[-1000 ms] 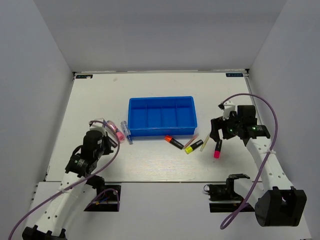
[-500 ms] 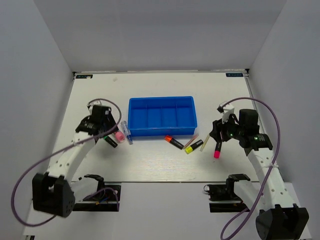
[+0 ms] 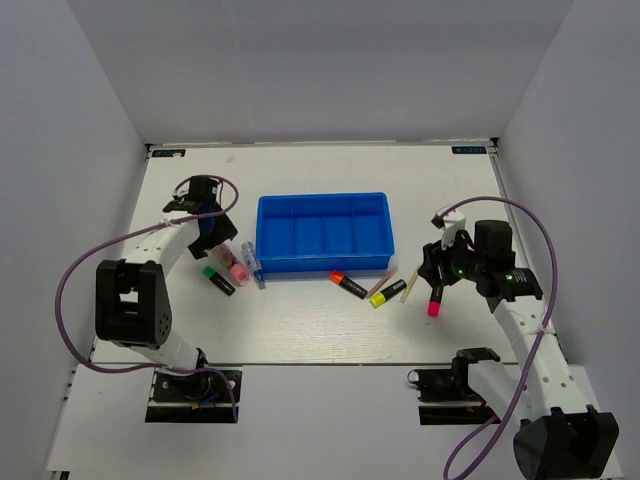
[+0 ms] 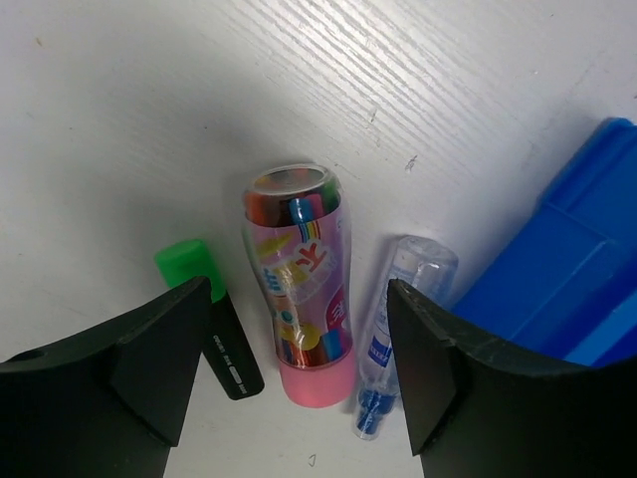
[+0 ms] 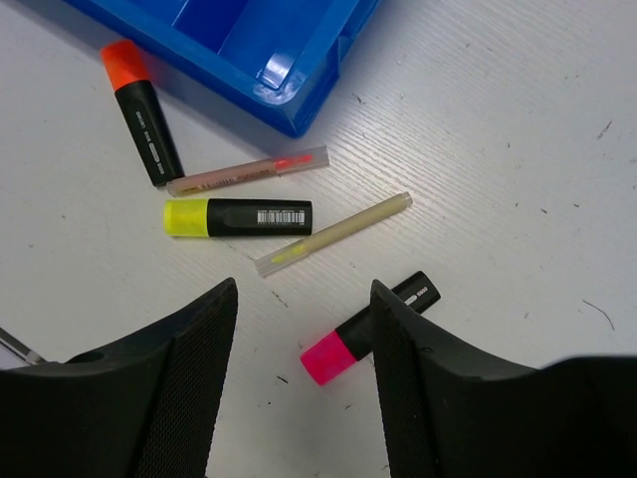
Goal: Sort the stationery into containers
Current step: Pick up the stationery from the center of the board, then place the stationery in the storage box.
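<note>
My left gripper point(image 4: 299, 299) point(image 3: 211, 233) is open, its jaws straddling a pink tube point(image 4: 299, 329) point(image 3: 238, 268) that lies on the table with gaps on both sides. A green-capped black marker point(image 4: 204, 319) point(image 3: 218, 279) lies left of the tube and a clear-blue tube point(image 4: 398, 329) point(image 3: 256, 270) right of it, beside the blue tray point(image 4: 587, 259) point(image 3: 322, 262). My right gripper point(image 5: 304, 299) point(image 3: 438, 268) is open above a pink-ended marker point(image 5: 368, 331) point(image 3: 435, 301), which it does not touch. Yellow point(image 5: 237, 216) and orange point(image 5: 142, 110) markers and two pale sticks point(image 5: 333, 234) lie by the tray's corner point(image 5: 289, 95).
The tray's compartments hold nothing that I can see. White walls enclose the table on three sides. Purple cables loop from both arms.
The left arm has swung from a low folded pose at the front to reach over the pink tube from behind. The right gripper has shifted slightly over the pink marker, jaws narrower.
</note>
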